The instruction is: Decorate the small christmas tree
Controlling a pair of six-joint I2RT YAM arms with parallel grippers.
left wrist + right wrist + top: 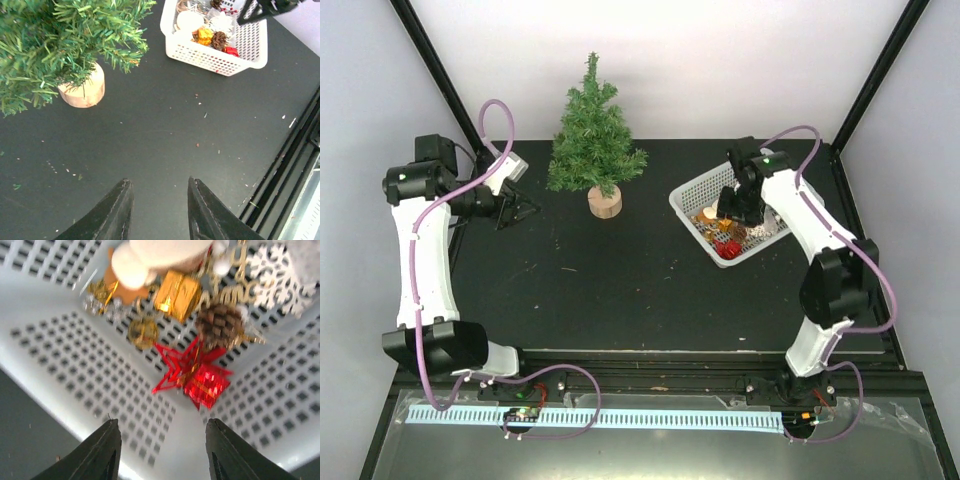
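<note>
Far back on the black table (620,290), left of centre, the tree (595,140) stands upright. It is a small dark-green conifer with bristly needle branches that widen toward the bottom and narrow to a thin tip. Its short trunk sits in a round base (605,202) of pale wood. In the left wrist view the tree (60,40) fills the upper left corner, its lower branches overhanging the base (82,90), whose side shows rough, light bark. No ornament can be seen on the branches.

The left gripper (517,210) is high over the table to the left of the tree, apart from it. Its fingers (117,210) stand partly apart with only bare table between them.

To the right of the tree, well apart from it, sits a white basket (685,200) of ornaments. The right gripper (728,215) hangs over it, fingers (105,450) spread and holding nothing. Below them lie a red star (192,375), a pine cone (220,325), a gold box (175,292) and a white snowflake (272,275).
</note>
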